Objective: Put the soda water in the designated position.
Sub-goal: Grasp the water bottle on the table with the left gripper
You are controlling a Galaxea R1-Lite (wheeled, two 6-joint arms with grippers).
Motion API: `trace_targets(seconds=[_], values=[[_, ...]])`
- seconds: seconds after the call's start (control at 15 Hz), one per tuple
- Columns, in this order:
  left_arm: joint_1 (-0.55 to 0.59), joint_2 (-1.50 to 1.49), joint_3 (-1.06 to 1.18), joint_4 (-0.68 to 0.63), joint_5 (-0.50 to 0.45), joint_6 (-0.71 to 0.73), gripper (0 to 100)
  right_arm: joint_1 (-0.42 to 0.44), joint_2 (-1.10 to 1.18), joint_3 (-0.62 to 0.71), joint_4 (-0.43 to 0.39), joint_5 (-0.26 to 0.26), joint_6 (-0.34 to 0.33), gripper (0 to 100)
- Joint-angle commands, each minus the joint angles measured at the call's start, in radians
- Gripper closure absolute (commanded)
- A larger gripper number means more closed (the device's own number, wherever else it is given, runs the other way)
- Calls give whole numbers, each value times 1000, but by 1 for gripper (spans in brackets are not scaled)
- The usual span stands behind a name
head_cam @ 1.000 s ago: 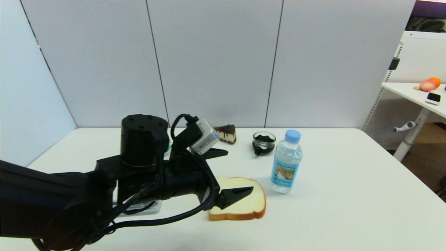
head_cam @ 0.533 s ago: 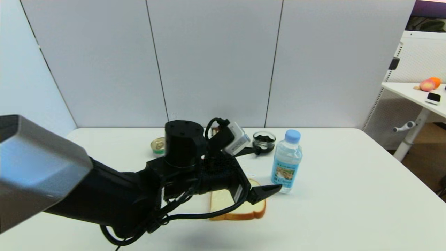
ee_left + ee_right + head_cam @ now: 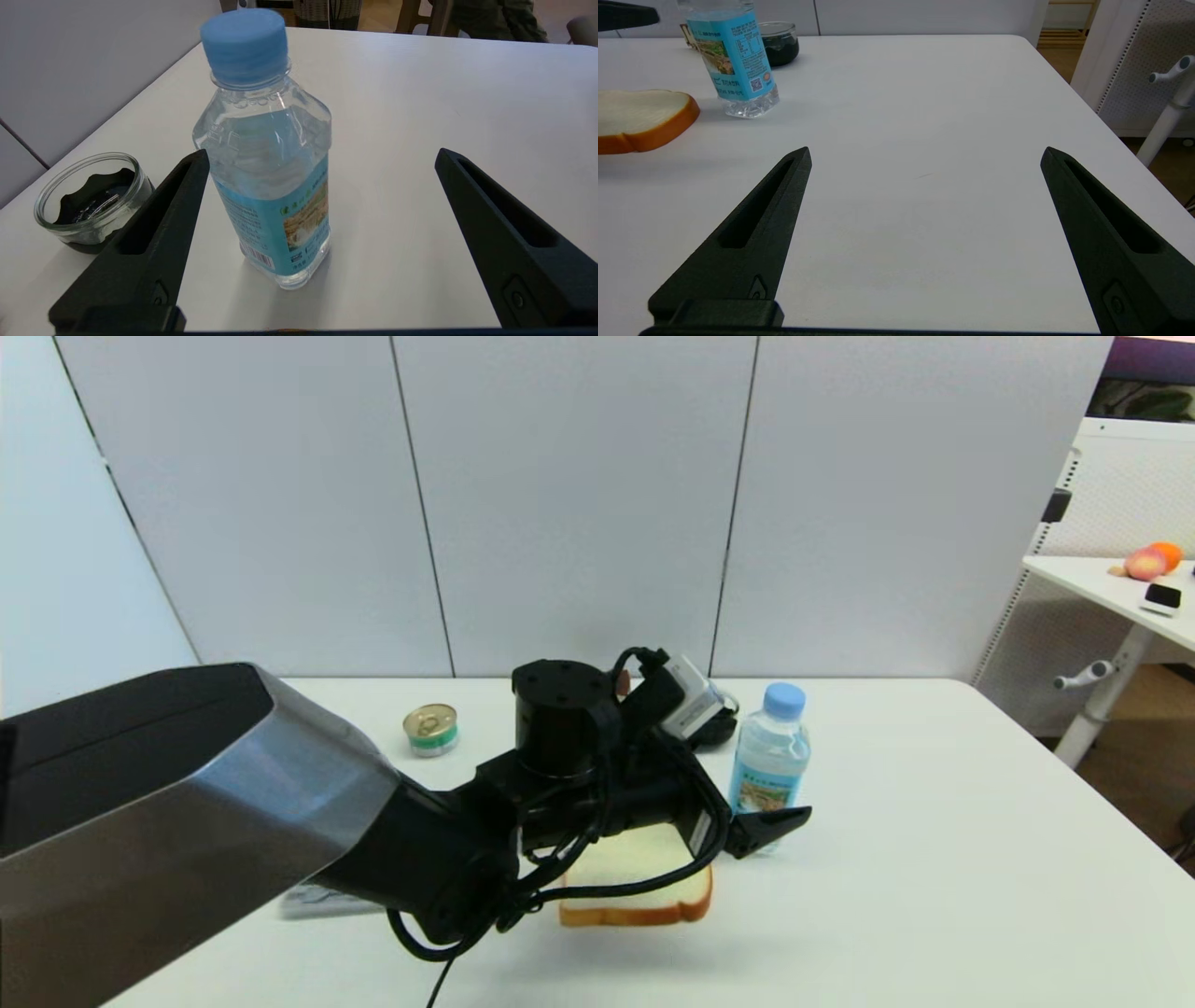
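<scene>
The soda water [image 3: 769, 758], a clear bottle with a light blue cap and label, stands upright on the white table [image 3: 934, 859] right of centre. My left gripper [image 3: 775, 795] is open around it, its near fingertip [image 3: 801, 816] in front of the bottle's base. In the left wrist view the soda water [image 3: 266, 177] stands between the fingers of the left gripper [image 3: 322, 153], close against one finger [image 3: 159, 224] and well apart from the other. My right gripper [image 3: 925, 151] hangs open over bare table, with the soda water [image 3: 738, 60] farther off.
A bread slice [image 3: 653, 889] lies under my left wrist, beside the bottle. A glass jar with dark contents [image 3: 91, 200] sits just behind the bottle. A small tin can [image 3: 430, 729] stands at the back left. A side table [image 3: 1120, 588] is off to the right.
My left arm has swung right and forward, from over the bread to the bottle, so its open fingers now straddle the soda water. The bottle has not moved.
</scene>
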Motion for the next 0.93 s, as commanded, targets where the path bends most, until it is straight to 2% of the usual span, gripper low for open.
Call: trace_targets(seconds=[0.07, 0.47, 0.93], values=[[-2, 45, -47, -9, -1, -2, 0, 0, 0, 0, 0, 0, 0, 0], [0, 126, -86, -128, 3, -42, 0, 0, 2, 0, 0, 0, 0, 0], [3, 215, -216, -140, 8, -54, 0, -1, 0, 0, 0, 0, 0, 0]])
